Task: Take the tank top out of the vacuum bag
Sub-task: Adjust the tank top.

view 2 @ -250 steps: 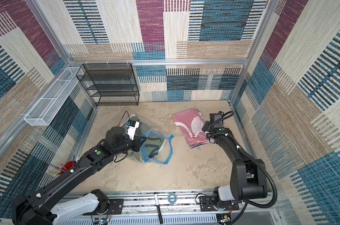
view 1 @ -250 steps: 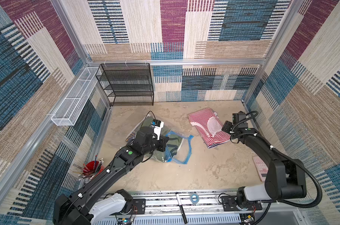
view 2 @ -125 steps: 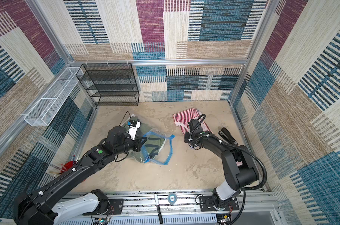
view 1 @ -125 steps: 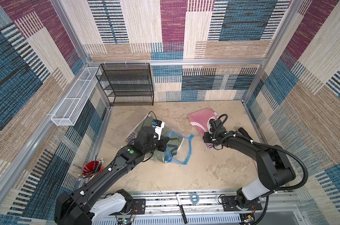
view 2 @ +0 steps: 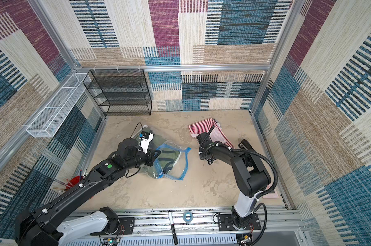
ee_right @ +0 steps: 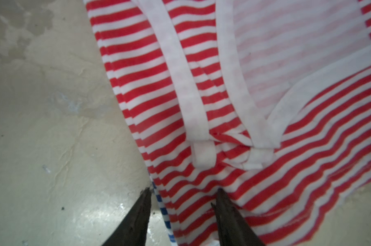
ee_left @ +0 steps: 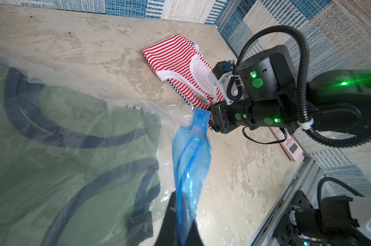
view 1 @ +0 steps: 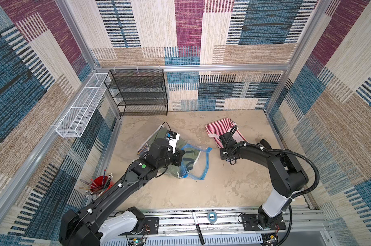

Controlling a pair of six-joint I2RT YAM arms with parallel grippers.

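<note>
The vacuum bag (view 1: 198, 168), clear plastic with a blue zip strip (ee_left: 191, 153), lies mid-floor in both top views. Inside it shows a green tank top (ee_left: 63, 149) with dark trim. My left gripper (ee_left: 181, 204) is shut on the blue zip strip and holds that edge up off the floor. A red-and-white striped tank top (view 1: 219, 127) lies outside the bag at the back right. My right gripper (ee_right: 182, 191) hovers low at its near edge with its jaws apart. One fingertip (ee_right: 145, 196) is over bare floor, and striped cloth (ee_right: 201, 85) lies between the two.
A black mesh shelf (view 1: 142, 93) stands against the back wall, with a white wire basket (view 1: 80, 110) on the left wall. A red cup of pencils (view 1: 99, 185) sits front left. A pink flat device (ee_left: 288, 144) lies by the right wall. A marker (view 1: 196, 225) and tape roll (view 1: 212, 216) rest on the front rail.
My right arm has swung from the far right side of the striped top round to its near left edge, closer to the bag. The left arm and the bag have not moved.
</note>
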